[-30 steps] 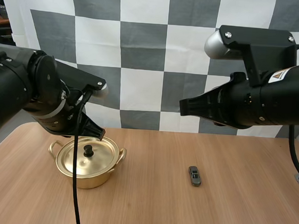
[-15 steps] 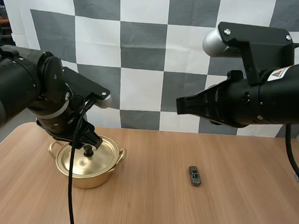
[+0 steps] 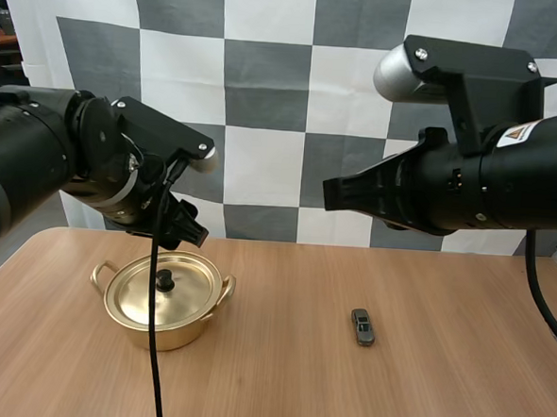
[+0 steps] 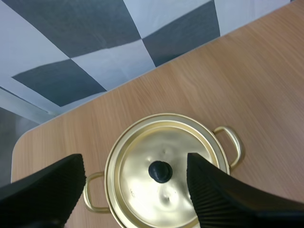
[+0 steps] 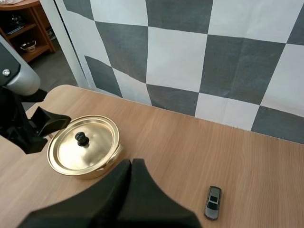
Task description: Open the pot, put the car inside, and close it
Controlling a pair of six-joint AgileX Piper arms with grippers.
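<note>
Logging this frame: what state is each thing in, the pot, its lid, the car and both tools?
Pot: closed, upright on the table.
Lid: seated on the pot, not gripped.
Car: on its wheels on the table, apart from the pot.
Left tool: open, above the lid.
Right tool: shut on nothing, above the table.

Pot (image 4: pixel 219 151) rim's near part, beyond the left wrist view's edge

bright even light, soft glare on the lid (image 4: pixel 142 183)
</note>
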